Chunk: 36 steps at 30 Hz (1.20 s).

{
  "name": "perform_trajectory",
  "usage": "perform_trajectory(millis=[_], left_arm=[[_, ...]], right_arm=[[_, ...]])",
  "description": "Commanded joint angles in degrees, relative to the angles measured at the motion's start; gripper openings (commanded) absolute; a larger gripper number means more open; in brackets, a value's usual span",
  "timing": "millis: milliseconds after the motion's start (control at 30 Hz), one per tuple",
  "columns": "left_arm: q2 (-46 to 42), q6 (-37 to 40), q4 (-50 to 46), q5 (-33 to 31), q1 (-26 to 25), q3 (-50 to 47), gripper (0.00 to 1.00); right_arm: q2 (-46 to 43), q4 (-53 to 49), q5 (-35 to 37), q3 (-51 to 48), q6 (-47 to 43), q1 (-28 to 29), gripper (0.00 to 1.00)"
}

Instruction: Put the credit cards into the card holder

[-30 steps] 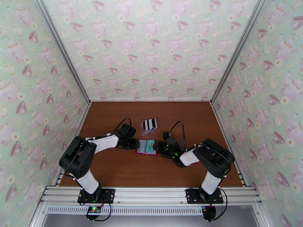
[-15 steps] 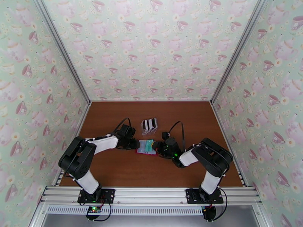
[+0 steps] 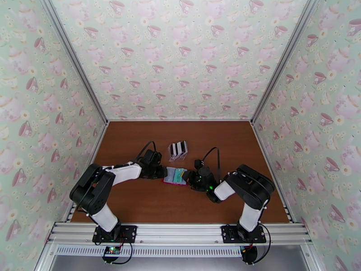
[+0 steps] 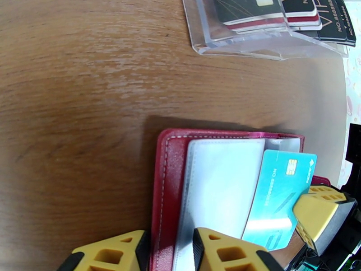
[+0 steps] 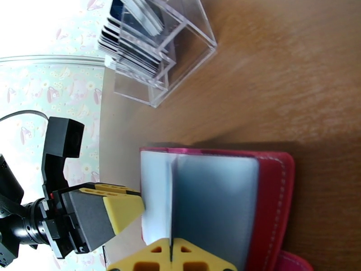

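Observation:
The red card holder (image 3: 173,178) lies open on the table between my two grippers, its pale inner pockets facing up (image 4: 216,177). My left gripper (image 3: 161,172) is open over its left edge, with the red cover and a pale pocket between the yellow fingers (image 4: 108,256). A teal credit card (image 4: 277,195) rests slanted on the right-hand pocket. My right gripper (image 3: 187,178) is shut on the card's outer end. In the right wrist view the card shows edge-on as a thin line running up from the closed fingertips (image 5: 149,260). More credit cards (image 3: 178,149) stand in the clear rack.
The clear plastic slotted rack (image 4: 252,44) with black and white cards stands just behind the wallet (image 5: 275,199), close to both wrists. Brown tabletop (image 3: 149,199) stretches in front of the wallet and to both sides. Patterned walls enclose the table.
The right gripper has crept slightly toward the front, and the left wrist has shifted a little. The right grip is unchanged.

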Motion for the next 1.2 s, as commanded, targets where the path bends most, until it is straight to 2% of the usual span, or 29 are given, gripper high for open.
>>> perform_trajectory(millis=[0, 633, 1167], left_arm=[[6.37, -1.00, -0.42, 1.20, -3.22, -3.77, 0.35], [6.09, -2.06, 0.54, 1.63, -3.30, -5.17, 0.35], [5.75, -2.76, 1.43, 2.30, -3.39, -6.05, 0.35]], right_arm=[[1.09, 1.58, 0.30, 0.12, 0.85, 1.01, 0.00], [6.06, 8.53, 1.42, -1.06, 1.91, 1.30, 0.00], [8.58, 10.52, 1.60, 0.29, 2.49, 1.23, 0.00]])
